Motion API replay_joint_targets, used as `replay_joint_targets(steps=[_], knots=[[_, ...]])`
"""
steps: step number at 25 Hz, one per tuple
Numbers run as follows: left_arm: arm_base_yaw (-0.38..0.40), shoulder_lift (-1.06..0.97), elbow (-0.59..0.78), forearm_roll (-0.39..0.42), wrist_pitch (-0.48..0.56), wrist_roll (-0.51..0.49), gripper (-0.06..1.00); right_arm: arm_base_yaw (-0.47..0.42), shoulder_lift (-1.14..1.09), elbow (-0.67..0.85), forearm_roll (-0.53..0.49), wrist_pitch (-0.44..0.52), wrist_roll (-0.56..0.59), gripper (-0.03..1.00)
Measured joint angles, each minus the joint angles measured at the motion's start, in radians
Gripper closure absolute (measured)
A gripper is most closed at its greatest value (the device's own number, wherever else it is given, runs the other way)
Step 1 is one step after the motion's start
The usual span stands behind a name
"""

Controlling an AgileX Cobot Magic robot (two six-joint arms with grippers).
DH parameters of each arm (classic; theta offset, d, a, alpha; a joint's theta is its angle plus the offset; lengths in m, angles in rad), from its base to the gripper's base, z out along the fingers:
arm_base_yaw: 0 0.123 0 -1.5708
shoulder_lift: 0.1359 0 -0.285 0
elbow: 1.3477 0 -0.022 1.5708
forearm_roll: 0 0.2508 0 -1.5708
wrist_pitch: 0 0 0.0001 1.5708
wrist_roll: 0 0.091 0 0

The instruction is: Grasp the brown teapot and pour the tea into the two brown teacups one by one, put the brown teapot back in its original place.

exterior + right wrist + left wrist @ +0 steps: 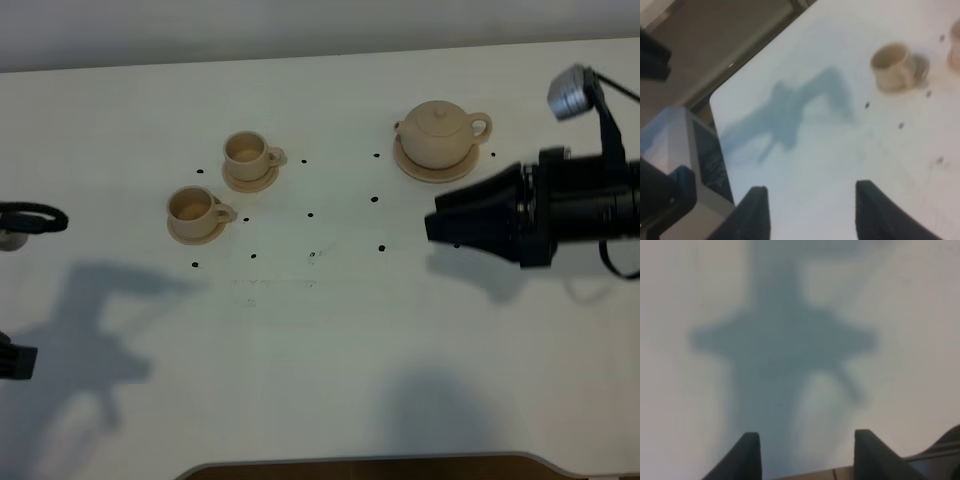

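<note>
The brown teapot [438,133] stands upright on its wide tan saucer [416,171], the original place, at the back right, with its handle to the right. The two brown teacups [246,153] [193,206] sit on small saucers at the left centre. My right gripper [432,222] hovers just in front of the teapot's saucer, pointing left, apart from the pot. In the right wrist view its fingers [812,212] stand open and empty, with one teacup [893,65] ahead. My left gripper [807,457] is open over bare table, holding nothing.
Small black dots [375,199] mark the white table around the cups and teapot. Parts of the left arm [16,360] show at the far left edge. The table's corner [715,100] and a grey box [695,150] beyond it show in the right wrist view.
</note>
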Motion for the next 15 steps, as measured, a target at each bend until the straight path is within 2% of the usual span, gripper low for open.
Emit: replay_joint_targets(steps=[6, 11, 15], knots=[[0.000, -0.135, 0.087, -0.020, 0.006, 0.058, 0.50, 0.101, 0.000, -0.226, -0.099, -0.013, 0.160, 0.58], [0.000, -0.276, 0.186, -0.093, 0.000, 0.111, 0.50, 0.195, 0.001, -0.397, -0.235, -0.067, 0.290, 0.58], [0.000, -0.396, 0.226, -0.131, -0.021, 0.139, 0.50, 0.220, 0.001, -0.476, -0.280, -0.075, 0.344, 0.58]])
